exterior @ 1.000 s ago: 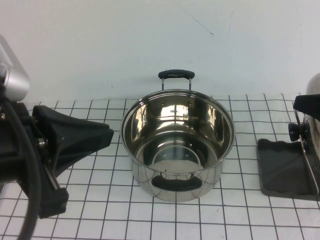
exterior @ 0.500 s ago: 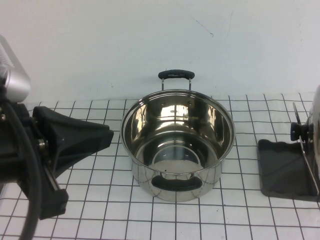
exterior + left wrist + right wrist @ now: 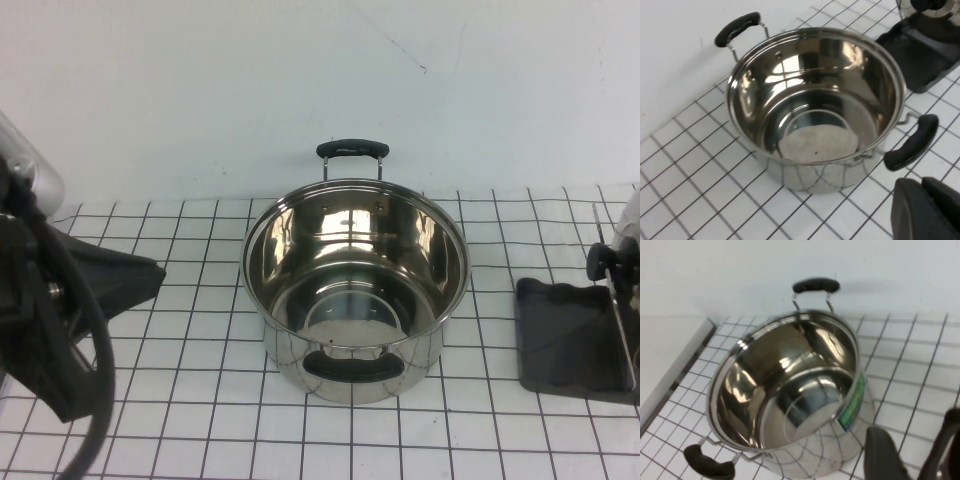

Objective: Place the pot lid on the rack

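The lid (image 3: 630,222) stands on edge at the far right of the counter (image 3: 200,400), only its rim and black knob (image 3: 604,262) showing at the border of the high view. It leans in the rack (image 3: 620,320), whose thin wire rises from the grey tray (image 3: 560,340). Its flat face looks toward the pot (image 3: 355,290), and its long axis runs front to back along the tray. By that, the lid seems already seated, though most of it lies out of frame, so how firmly it rests cannot be judged.

The right gripper (image 3: 907,455) does not appear in the high view. Its wrist camera shows two dark fingers (image 3: 882,455) apart, nothing between them, looking down at the pot, so the jaws are open and empty. It is the nearer arm to the rack.

The left gripper (image 3: 110,280) sits at the left edge, well apart from the pot and farther still from the lid. Only one dark corner of it shows in its wrist view, but its jaws are closed, holding nothing.

Open counter lies between pot and tray, enough for the right arm to draw clear. The risk is a nudge to the lid's rim, tipping it off the wire.
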Motion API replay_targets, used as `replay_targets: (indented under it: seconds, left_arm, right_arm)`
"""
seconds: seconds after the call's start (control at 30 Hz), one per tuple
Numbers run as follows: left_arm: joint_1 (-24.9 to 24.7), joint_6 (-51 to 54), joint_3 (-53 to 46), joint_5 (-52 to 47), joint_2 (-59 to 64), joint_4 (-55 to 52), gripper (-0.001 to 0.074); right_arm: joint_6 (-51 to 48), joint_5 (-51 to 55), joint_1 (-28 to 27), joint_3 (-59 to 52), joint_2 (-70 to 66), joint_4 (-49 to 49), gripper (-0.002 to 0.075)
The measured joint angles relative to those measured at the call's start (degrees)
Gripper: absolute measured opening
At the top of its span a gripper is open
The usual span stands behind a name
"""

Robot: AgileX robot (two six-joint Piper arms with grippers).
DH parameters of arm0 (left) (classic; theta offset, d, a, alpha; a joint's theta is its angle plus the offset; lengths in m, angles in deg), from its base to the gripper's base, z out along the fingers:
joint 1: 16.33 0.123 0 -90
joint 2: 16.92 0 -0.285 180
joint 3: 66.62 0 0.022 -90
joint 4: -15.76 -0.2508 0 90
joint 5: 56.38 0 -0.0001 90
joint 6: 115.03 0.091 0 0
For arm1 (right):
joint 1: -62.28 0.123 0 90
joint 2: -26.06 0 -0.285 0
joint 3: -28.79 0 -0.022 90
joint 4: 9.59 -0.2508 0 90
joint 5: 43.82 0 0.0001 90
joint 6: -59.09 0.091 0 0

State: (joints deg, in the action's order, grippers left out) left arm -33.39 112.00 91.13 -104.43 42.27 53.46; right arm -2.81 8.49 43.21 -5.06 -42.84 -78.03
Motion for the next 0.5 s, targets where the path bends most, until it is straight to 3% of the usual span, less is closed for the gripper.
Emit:
replay_targets:
  seconds: [0.23, 0.4, 0.5]
  left_arm:
    - [0.0, -8.5, -2.4, 3.1, -9.9, -8.8, -0.0001]
    - [0.0, -18.3, -11.1, 8.3, -24.3, -12.6, -0.0001]
    - [0.0, -25.1, -16.9, 9.1, -32.9, -15.2, -0.0001]
  right_arm:
    - [-2.5, 0.6, 0.0, 0.0, 13.2, 0.5, 0.0165]
    - [-4.0, 2.2, 0.3, -0.3, 19.5, 1.4, 0.0040]
    - [-7.2, 0.9, 1.9, -2.0, 22.8, -0.7, 0.0010]
